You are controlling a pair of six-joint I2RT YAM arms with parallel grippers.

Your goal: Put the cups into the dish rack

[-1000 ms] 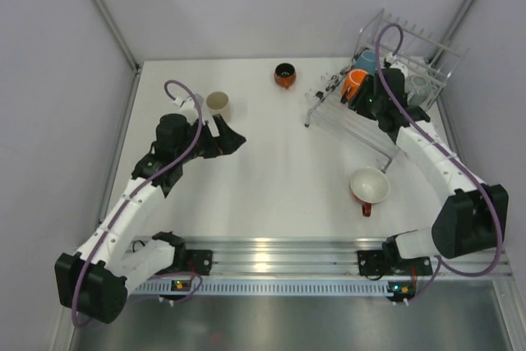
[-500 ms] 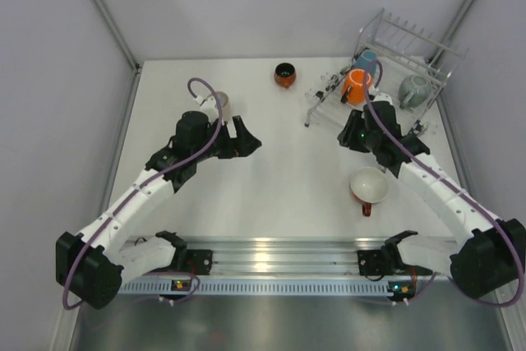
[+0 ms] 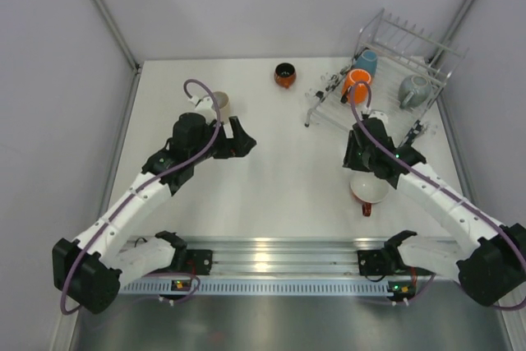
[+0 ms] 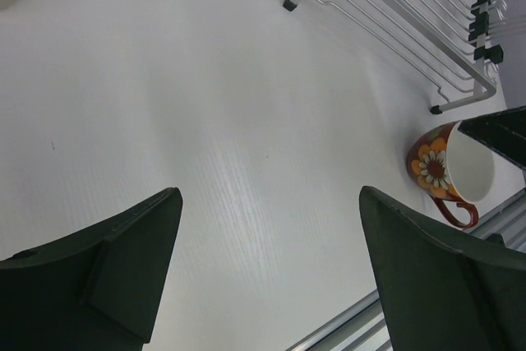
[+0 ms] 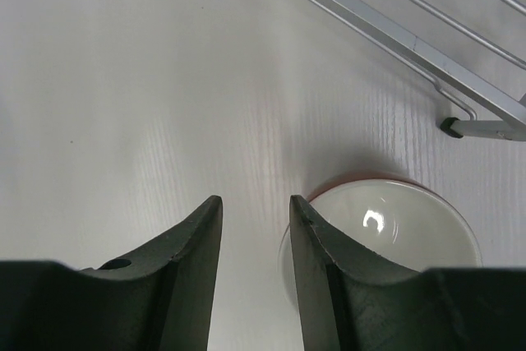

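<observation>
White table, three cups in the rack

Grey walls stand around a white table (image 3: 271, 203). At the far right sits the dish rack (image 3: 411, 43). An orange cup (image 3: 356, 81), a light blue cup (image 3: 367, 61) and a grey mug (image 3: 413, 90) are in it. A dark-and-orange cup (image 3: 284, 75) stands on the table at the far middle. A beige tumbler (image 3: 220, 102) is at the far left, partly behind the left arm. The red mug (image 3: 369, 188) with a white inside sits near the right, close to the rack.

The left gripper (image 4: 269, 203) hangs over bare table, fingers spread wide, holding nothing. The right gripper (image 5: 256, 207) is just by the red mug's left rim, fingers a little apart, with nothing between them.
</observation>
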